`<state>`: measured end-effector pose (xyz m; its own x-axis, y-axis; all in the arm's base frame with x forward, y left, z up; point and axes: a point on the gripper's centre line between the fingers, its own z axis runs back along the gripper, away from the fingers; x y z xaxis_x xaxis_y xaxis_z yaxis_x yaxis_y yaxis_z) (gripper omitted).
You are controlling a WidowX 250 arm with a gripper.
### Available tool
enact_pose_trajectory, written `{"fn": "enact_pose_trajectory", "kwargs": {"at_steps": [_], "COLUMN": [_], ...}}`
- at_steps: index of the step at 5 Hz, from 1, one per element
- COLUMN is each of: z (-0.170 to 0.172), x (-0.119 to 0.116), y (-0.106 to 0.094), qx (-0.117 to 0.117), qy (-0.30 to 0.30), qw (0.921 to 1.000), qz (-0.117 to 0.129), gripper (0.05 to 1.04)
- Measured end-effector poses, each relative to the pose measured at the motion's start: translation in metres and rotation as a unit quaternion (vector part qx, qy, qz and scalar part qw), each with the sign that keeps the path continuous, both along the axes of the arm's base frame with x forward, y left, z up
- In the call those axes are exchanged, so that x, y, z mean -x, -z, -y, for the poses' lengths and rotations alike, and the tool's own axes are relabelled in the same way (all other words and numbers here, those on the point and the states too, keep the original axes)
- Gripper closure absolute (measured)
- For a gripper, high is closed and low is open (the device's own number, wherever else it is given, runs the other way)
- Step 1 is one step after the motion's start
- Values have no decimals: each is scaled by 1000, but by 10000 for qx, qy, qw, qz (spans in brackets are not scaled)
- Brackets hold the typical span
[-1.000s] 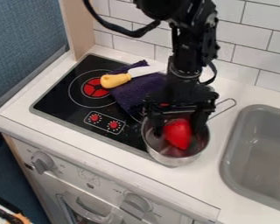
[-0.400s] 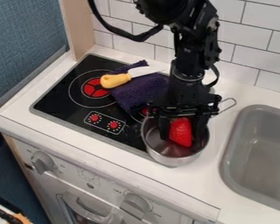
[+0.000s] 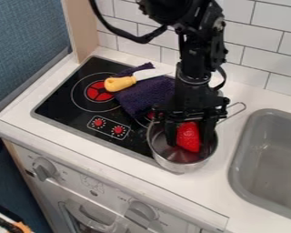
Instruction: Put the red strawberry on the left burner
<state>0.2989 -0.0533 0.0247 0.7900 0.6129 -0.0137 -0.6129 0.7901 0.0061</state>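
Knife [image 3: 149, 73] on cloth [image 3: 145, 98], handle [image 3: 120, 83] partly over left burner [image 3: 96, 94]

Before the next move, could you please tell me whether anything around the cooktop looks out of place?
The purple cloth lies bunched on the cooktop, partly covering the right burner, with a yellow-handled knife resting on it. The metal saucepan sits oddly too, straddling the cooktop's right edge onto the counter rather than fully on the cooktop.
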Motion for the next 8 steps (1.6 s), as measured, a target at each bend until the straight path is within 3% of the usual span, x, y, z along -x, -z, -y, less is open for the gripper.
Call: {"fn": "enact_pose_trajectory", "kwargs": {"at_steps": [2, 4, 5, 6, 7, 8], "z": [-6, -32, -52, -69, -94, -134], "x": [1, -12, -36, -56, -62, -68], "y": [-39, -64, -69, -67, -68, -62], "qx": [-17, -103, -69, -276, -410, -659], "qy": [-420, -948, -1166, -1297, -1536, -1863], "qw": [9989, 9951, 9929, 9911, 9872, 9803], "qz": [220, 257, 231, 115, 119, -57], "gripper": [321, 322, 321, 321, 321, 321]}}
